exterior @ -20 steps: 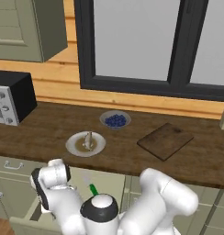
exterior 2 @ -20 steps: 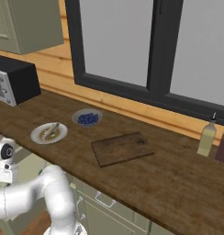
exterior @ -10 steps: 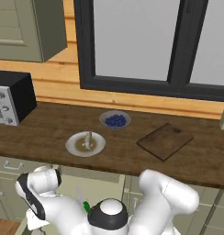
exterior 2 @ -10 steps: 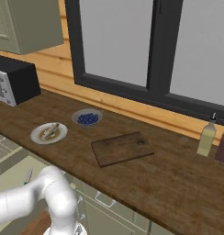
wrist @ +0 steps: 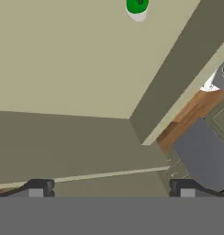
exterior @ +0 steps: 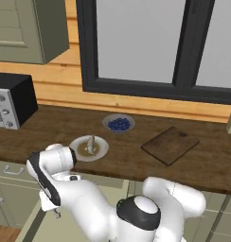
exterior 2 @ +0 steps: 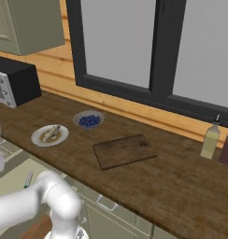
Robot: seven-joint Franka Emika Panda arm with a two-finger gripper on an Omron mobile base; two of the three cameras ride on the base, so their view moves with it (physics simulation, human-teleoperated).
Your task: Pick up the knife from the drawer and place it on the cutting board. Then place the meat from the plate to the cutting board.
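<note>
Left base: we see meat [exterior: 91, 144] on plate [exterior: 89, 148] at bench front edge, board [exterior: 170, 144] bare | Right base: knife [exterior 2: 28, 179] lies in open drawer [exterior 2: 13, 172] | Hand: our gripper [wrist: 109, 188] released, jaws wide above drawer floor, green handle [wrist: 137, 6] at far end.

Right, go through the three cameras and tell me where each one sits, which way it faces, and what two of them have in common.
Left base view: behind the arm's left, facing the counter; white arm at the bottom, round white plate.
Right base view: behind the arm's right, same counter; white arm lower left, thin dark brown cutting board.
Hand view: on the hand, looking into the pale beige drawer; open gripper, green-handled knife.
The base views share the plate, board and bowl of blue berries.
</note>
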